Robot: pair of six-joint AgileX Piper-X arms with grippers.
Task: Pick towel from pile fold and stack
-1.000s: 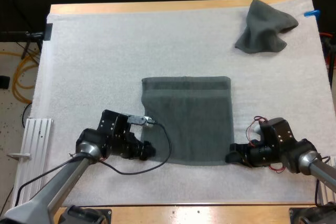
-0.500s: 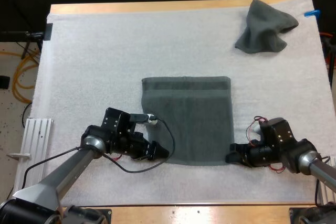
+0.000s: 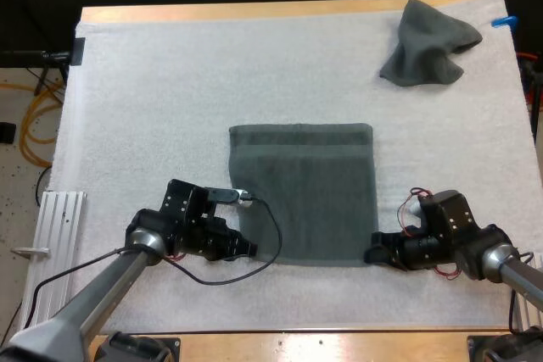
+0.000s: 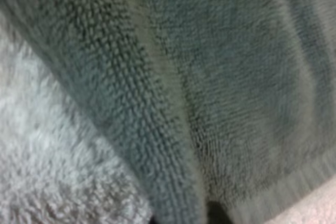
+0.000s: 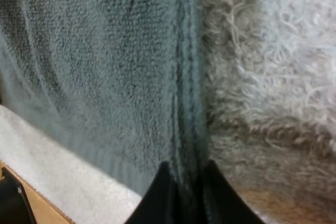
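Leftward a touch since 0.5 s ago, left claw pinches the flat dark grey-green terry towel, centre frame, at its lower-left hem; right claw nips the lower-right corner. Probably soft, light, floppy: corners suit.

**High view:** camera behind the robot, facing forward and down, far enough to take in the whole white mat, with the flat towel just below frame centre. **Left wrist view:** pressed close to that towel's lower left corner. **Right wrist view:** equally close at its lower right corner. All three views share this towel.
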